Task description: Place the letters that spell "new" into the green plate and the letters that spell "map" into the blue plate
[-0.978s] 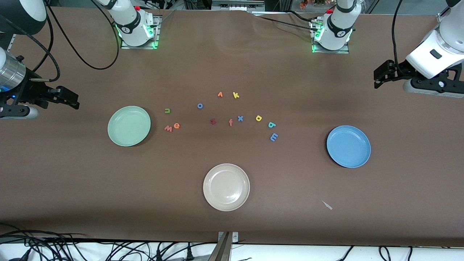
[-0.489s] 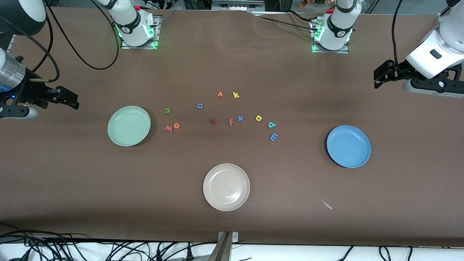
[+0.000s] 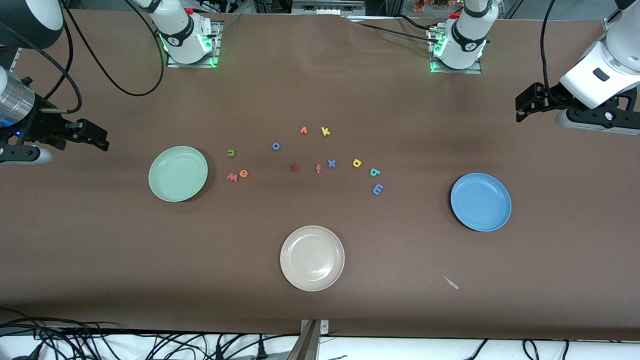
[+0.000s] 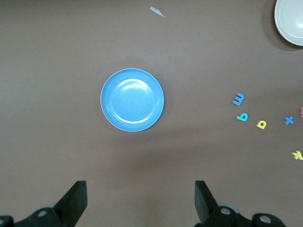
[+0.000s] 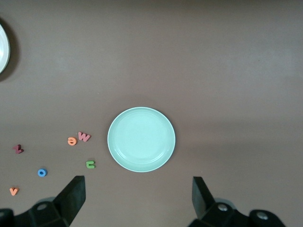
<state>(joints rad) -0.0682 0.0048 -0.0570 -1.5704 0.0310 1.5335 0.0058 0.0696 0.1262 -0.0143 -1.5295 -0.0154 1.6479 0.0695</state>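
Left gripper (image 3: 522, 105): fingers spread, empty, raised at the left arm's end of the table
Right gripper (image 3: 97, 137): fingers spread, empty, raised at the right arm's end
Round mint-green plate (image 3: 178, 173): bare; olive n (image 3: 230, 152), orange e (image 3: 243, 173), salmon w (image 3: 232, 176) on table beside it
Round sky-blue plate (image 3: 481, 202): bare; blue m (image 3: 378, 188), teal a (image 3: 375, 172), yellow p (image 3: 356, 163) on table, apart from it

Beige plate (image 4: 289, 23) cut by edge (both wrist views).

Letters (image 3: 318, 169) lie between 2 plates (image 3: 178, 173); 3rd plate (image 3: 312, 258) nearer the camera.
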